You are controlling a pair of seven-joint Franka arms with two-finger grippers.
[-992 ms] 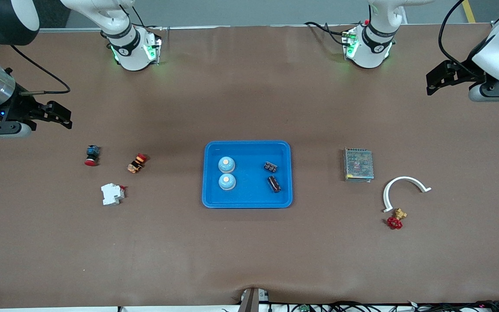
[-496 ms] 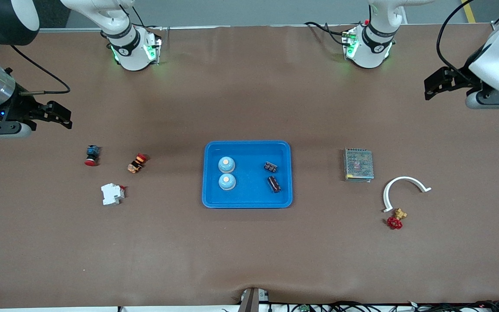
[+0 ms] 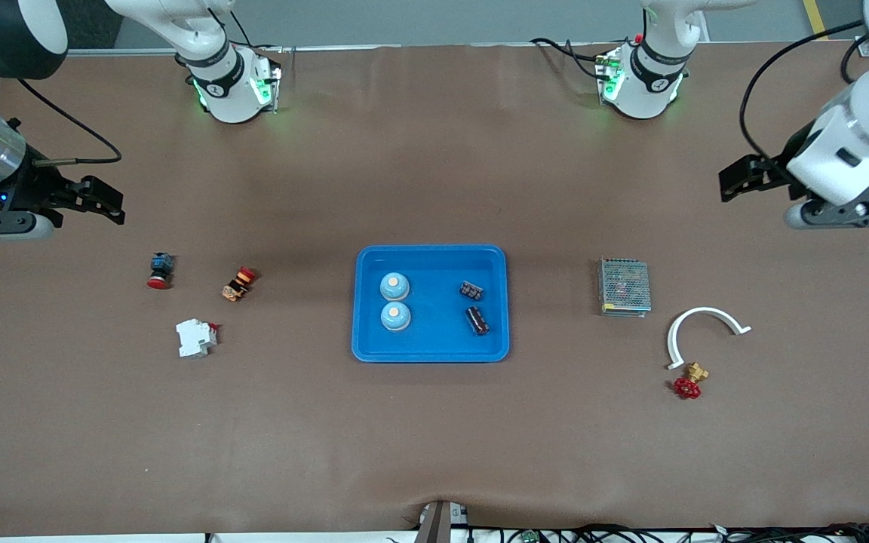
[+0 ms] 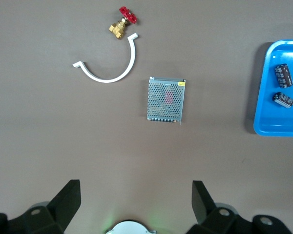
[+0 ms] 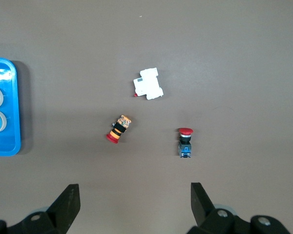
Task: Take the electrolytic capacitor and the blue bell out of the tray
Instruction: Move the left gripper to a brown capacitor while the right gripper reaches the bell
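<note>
Lying in the blue tray [image 3: 431, 354] at the middle of the worktop [image 3: 434, 437] were two bells [image 3: 394, 286] toward the right arm's end and two capacitors [image 3: 477, 319] toward the left arm's end. The left pincer [image 3: 736, 181] hung wide open and empty over bare worktop near the mesh box [image 3: 624, 286]. The right pincer [image 3: 106, 202] was also fully open, holding nothing, above the red push button [image 3: 159, 270].

Left end effector [image 3: 736, 181] and right end effector [image 3: 106, 202], both wide apart, aloft
</note>
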